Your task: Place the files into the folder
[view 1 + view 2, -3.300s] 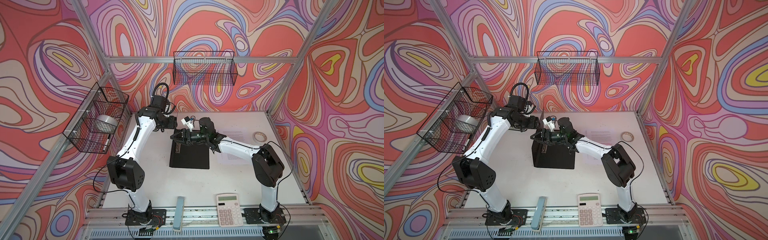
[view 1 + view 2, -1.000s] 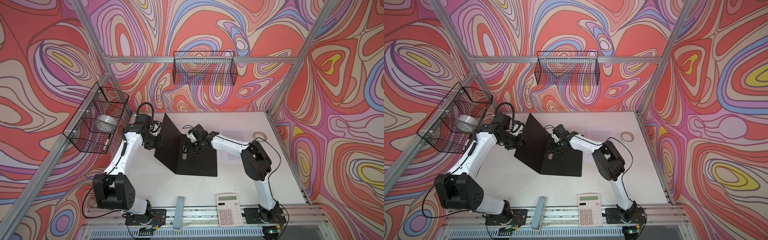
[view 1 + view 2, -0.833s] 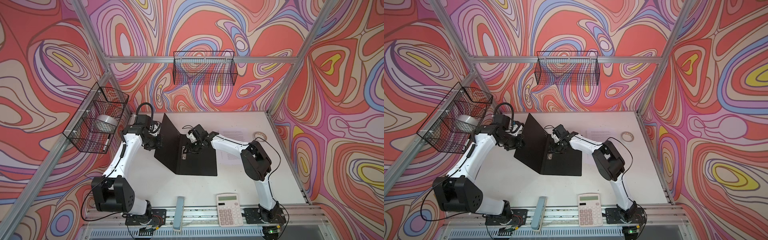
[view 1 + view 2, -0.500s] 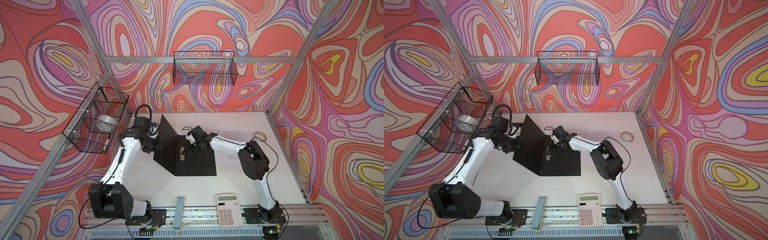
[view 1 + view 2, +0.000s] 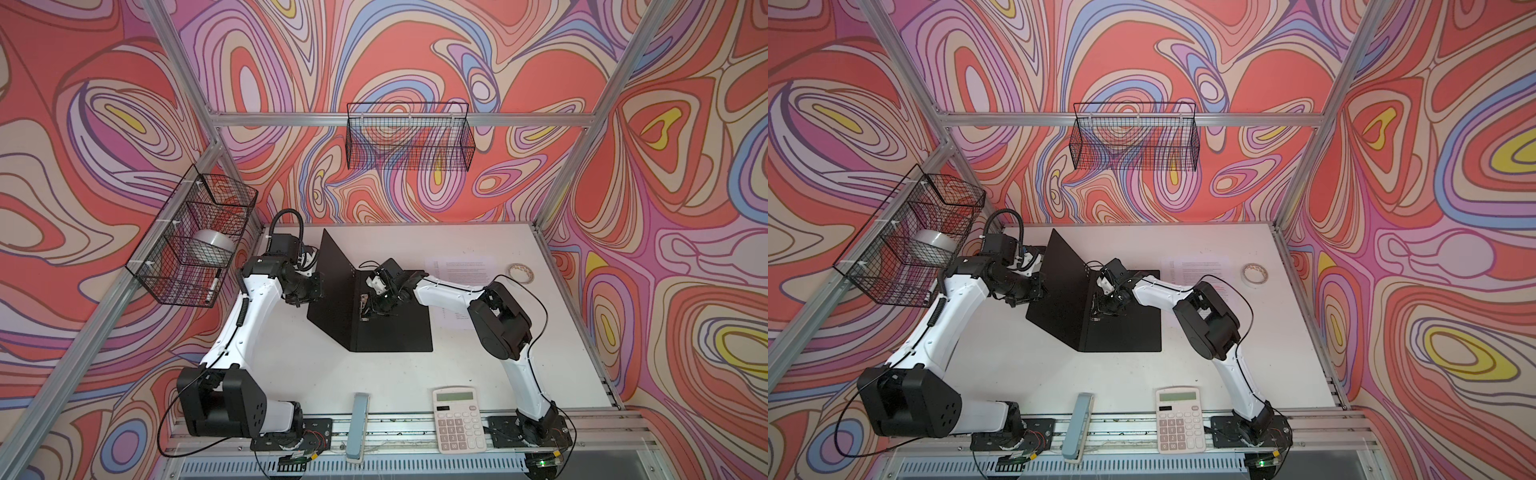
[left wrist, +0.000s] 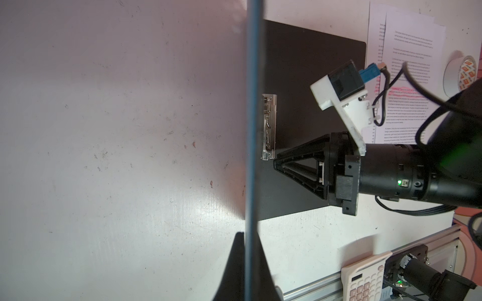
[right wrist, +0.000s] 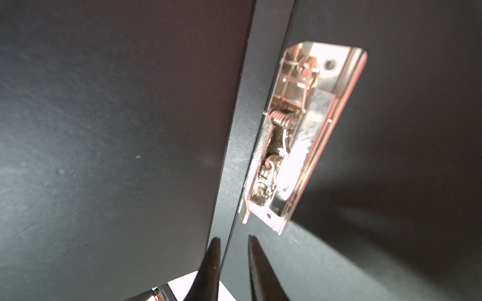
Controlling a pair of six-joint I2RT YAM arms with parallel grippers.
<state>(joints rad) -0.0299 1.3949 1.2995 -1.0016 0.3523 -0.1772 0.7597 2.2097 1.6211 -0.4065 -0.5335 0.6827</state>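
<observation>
The folder (image 5: 395, 328) lies open mid-table, black inside, in both top views. Its left cover (image 5: 336, 282) stands raised, and my left gripper (image 5: 311, 286) is shut on that cover's outer edge. In the left wrist view the cover shows edge-on as a blue-grey line between the fingertips (image 6: 250, 234). My right gripper (image 7: 232, 238) hovers low over the spine beside the metal clip (image 7: 300, 135), jaws a narrow gap apart with nothing between them. The files (image 5: 461, 266), printed white sheets, lie flat right of the folder, partly under the right arm.
A tape roll (image 5: 521, 272) sits at the far right. A white calculator (image 5: 459, 424) and a grey-blue bar (image 5: 359, 424) lie at the front edge. Wire baskets hang on the left wall (image 5: 195, 245) and the back wall (image 5: 409, 141).
The closed folder has been swung open. Over the last second my left gripper drew the raised cover a little further left, and the right gripper's jaws narrowed near the clip.
</observation>
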